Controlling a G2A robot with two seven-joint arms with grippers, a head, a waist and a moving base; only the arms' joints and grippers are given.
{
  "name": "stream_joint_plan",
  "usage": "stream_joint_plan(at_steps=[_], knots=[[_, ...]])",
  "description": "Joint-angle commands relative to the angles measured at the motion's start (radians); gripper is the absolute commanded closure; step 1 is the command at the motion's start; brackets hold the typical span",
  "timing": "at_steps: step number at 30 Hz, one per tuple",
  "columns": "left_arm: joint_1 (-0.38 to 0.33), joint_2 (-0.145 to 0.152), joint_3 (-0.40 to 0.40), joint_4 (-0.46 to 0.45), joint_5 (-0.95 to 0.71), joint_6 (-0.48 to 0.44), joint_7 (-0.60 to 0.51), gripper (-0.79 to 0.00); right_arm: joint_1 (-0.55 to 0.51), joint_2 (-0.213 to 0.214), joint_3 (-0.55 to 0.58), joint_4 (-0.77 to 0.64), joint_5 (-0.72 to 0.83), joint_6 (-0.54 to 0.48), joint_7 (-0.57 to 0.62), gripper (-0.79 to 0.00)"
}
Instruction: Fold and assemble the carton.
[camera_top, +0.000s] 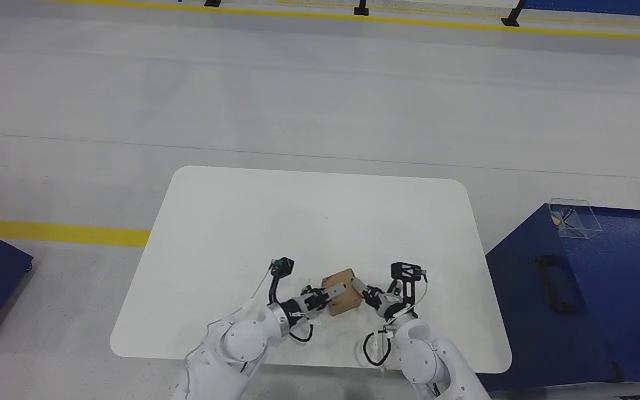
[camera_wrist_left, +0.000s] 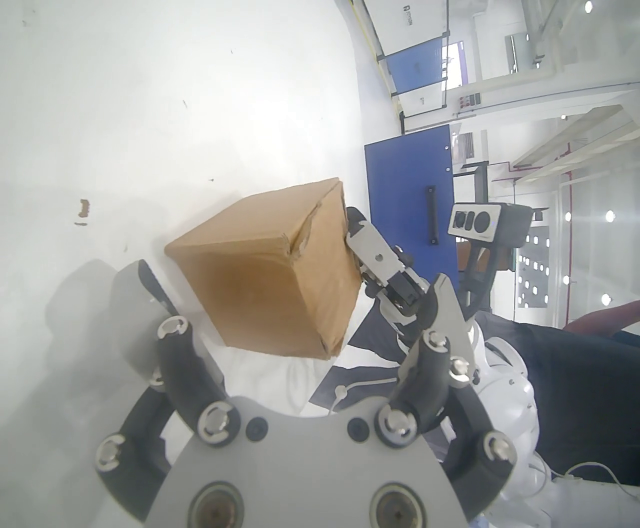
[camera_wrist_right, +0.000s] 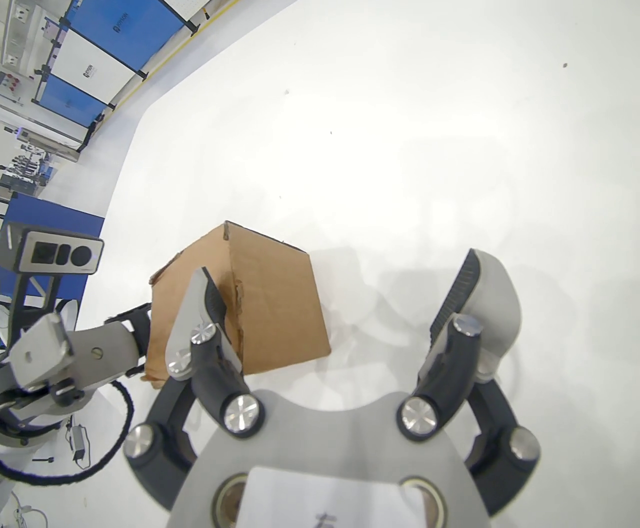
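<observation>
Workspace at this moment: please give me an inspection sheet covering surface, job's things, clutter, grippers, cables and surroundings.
Surface: white table, a few dark specks on it.
Job's things: brown carton, folded into a box, on the near part of the table between the two grippers; edges frayed at one corner.
Clutter: small brown scrap on the table, apart from the carton.
Grippers: left gripper open, facing the carton; right gripper open, one finger against the carton's side.
Cables: black cable looped by the left arm.
Surroundings: blue cabinet beside the table, clear container on it; yellow floor line.
</observation>
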Motion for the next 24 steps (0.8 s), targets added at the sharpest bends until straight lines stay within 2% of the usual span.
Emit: stream_joint_plan(at_steps=[1, 7, 14, 21, 24], knots=[[0.014, 0.005, -0.008, -0.019, 0.018, -0.007, 0.008, -0.785, 0.000, 0.000, 0.003, -0.003, 0.004, 0.002, 0.001, -0.785], [0.052, 0.015, -0.022, -0.075, 0.092, -0.034, 0.050, -0.785, -0.005, 0.002, 0.013, -0.018, 0.024, -0.010, 0.019, -0.785], [0.052, 0.015, -0.022, -0.075, 0.092, -0.034, 0.050, -0.785, -0.005, 0.003, 0.016, -0.020, 0.026, -0.009, 0.013, -0.785], [0.052, 0.015, -0.022, -0.075, 0.092, -0.034, 0.050, -0.785, -0.084, 0.016, 0.153, -0.127, 0.038, -0.060, -0.205, -0.785], [0.052, 0.015, -0.022, -0.075, 0.092, -0.034, 0.050, -0.785, -0.102, 0.019, 0.207, -0.145, 0.045, -0.052, -0.280, -0.785]])
